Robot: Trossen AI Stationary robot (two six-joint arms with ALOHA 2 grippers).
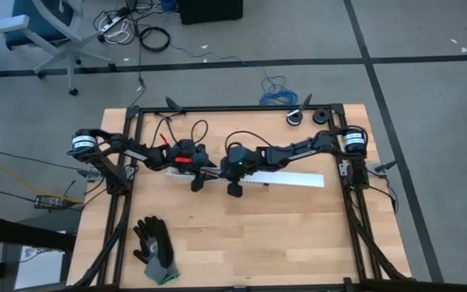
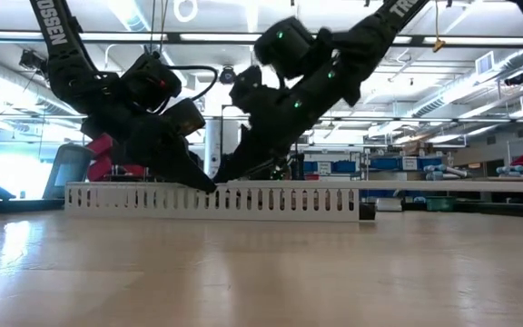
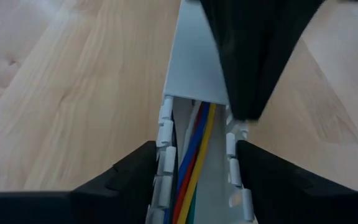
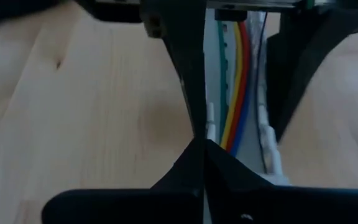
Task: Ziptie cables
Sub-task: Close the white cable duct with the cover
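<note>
A long white slotted strip [image 1: 290, 179] lies flat across the table's middle, an open channel with a plain lid [image 3: 194, 62] over part of it. The cables [image 3: 194, 155], blue, red, yellow and green wires, run side by side inside the channel. My left gripper [image 3: 196, 144] reaches in from the table's left and has the channel between its fingers. My right gripper [image 4: 201, 146] is shut and comes from the right, its tip [image 3: 244, 113] at one side wall where the lid ends. The ziptie is out of view. My left gripper has the slotted strip's two side walls [image 3: 166, 134] between its fingers, one finger outside each wall, slanting down from the table's left, along the strip. The strip lies flat on the table. My right gripper sets its shut fingertips on the top of one toothed side wall [image 4: 211, 118], slanting down from the right.
A black and grey glove [image 1: 154, 251] lies near the table's front left. Black frame rails [image 1: 120, 219] run around the tabletop. Two black rolls [image 1: 319, 116] sit at the far right. Bare wood [image 1: 282, 235] spreads in front of the strip.
</note>
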